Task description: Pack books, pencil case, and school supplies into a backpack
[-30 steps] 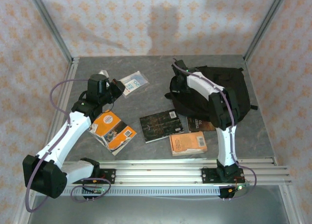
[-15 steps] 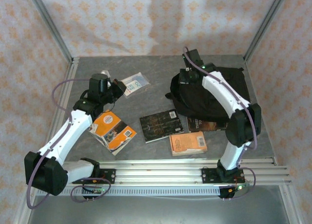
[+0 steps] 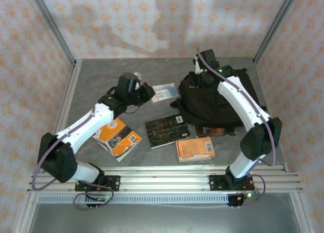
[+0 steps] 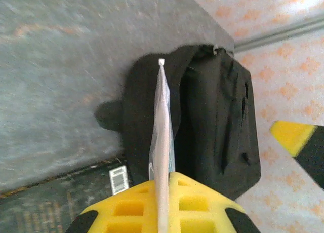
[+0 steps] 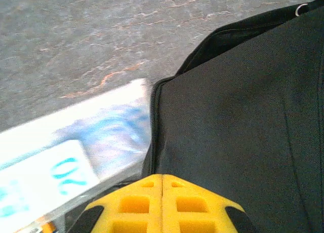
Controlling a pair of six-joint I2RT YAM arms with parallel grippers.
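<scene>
The black backpack point(image 3: 223, 99) lies at the back right. My right gripper point(image 3: 196, 83) is shut on its zipped left edge point(image 5: 158, 116). My left gripper point(image 3: 150, 89) is shut on a clear blue-and-white packet point(image 3: 165, 92), held just left of the backpack; between the left wrist's pads point(image 4: 163, 180) the packet point(image 4: 163, 137) stands edge-on, pointing at the backpack point(image 4: 217, 116). The packet point(image 5: 76, 147) sits against the bag's edge. On the table lie an orange-and-white book point(image 3: 118, 137), a black book point(image 3: 164, 130), a dark brown book point(image 3: 212, 129) partly under the backpack, and a small orange book point(image 3: 195, 148). The pencil case is out of view.
A metal rail point(image 3: 177, 175) runs along the near edge by the arm bases. Frame posts and patterned walls close in the grey table point(image 3: 101, 71) at the back and sides.
My left arm has swung right, carrying the packet from the back left over to the backpack's edge. My right arm has stretched back and to the right, still on the bag's edge.
</scene>
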